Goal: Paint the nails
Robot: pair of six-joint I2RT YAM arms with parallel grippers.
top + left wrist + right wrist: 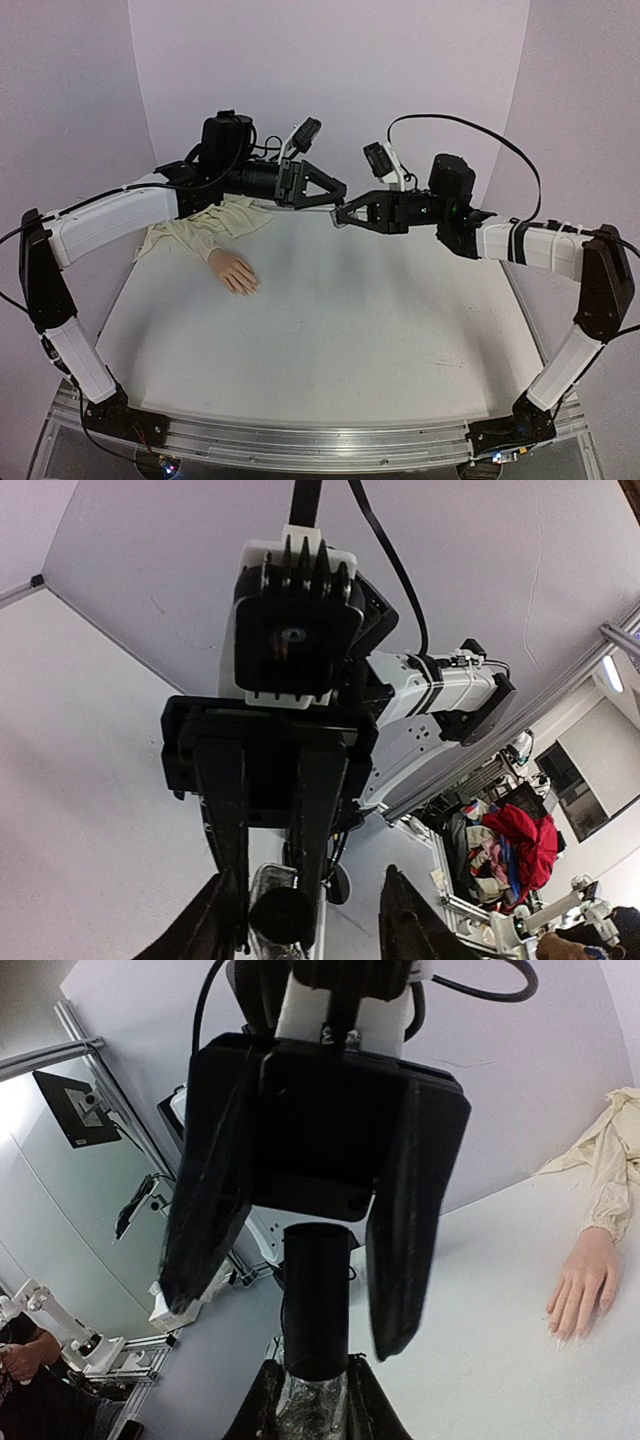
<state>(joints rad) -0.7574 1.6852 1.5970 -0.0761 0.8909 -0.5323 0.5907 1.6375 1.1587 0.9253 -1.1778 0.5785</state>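
Observation:
The mannequin hand point(235, 272) lies palm down at the table's back left, and its cream sleeve point(205, 230) trails toward the wall. The nails point(562, 1334) are tiny at its fingertips in the right wrist view. My right gripper point(340, 217) is shut on the glass body of a small polish bottle point(316, 1407), held in the air above the table's back middle, with its black cap point(317, 1300) pointing at my left gripper point(338, 192). My left gripper is open, and its fingers point(405, 1230) straddle the cap without touching it. The bottle also shows in the left wrist view point(280, 912).
The white table point(350, 320) has lilac walls on three sides. A metal rail point(300, 440) runs along the near edge between the arm bases. Cables hang behind both wrists. Beyond the table, the wrist views show shelving and clutter.

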